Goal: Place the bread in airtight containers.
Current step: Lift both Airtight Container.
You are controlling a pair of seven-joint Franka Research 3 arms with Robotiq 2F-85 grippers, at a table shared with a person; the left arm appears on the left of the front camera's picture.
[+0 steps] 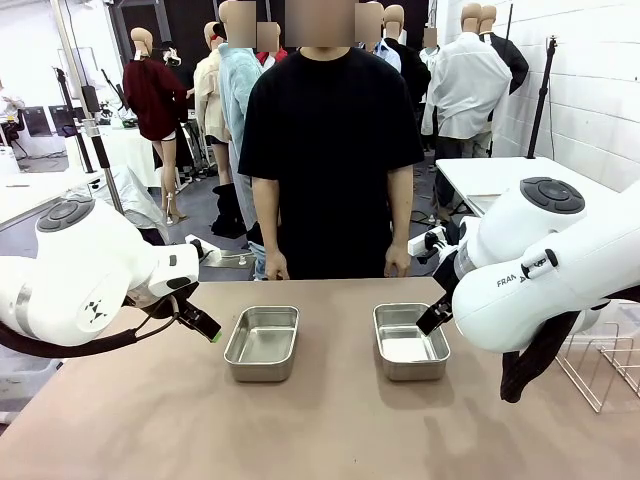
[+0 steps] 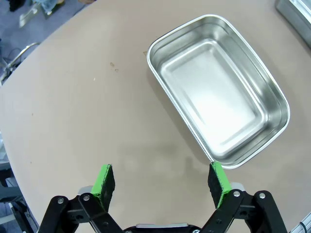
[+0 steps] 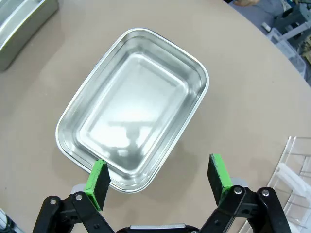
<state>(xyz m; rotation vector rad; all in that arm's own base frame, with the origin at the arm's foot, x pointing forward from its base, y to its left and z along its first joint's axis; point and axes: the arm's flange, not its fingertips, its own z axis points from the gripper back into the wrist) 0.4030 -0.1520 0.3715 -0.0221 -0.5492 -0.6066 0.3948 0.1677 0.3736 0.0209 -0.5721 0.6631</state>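
Hovering my left gripper (image 2: 160, 175), right gripper (image 3: 158, 174) spread, empty; left steel tub (image 1: 262, 343), right steel tub (image 1: 410, 342) bare, no bread in.

Left arm (image 1: 70, 280) and right arm (image 1: 540, 275) hover, jaws spread.

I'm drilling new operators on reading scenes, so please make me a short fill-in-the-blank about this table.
The left tub and the right tub are both ___ inside.
The number of tubs on the table is ___.
The left gripper and the right gripper both have jaws standing ___.
Missing words: empty; two; open.
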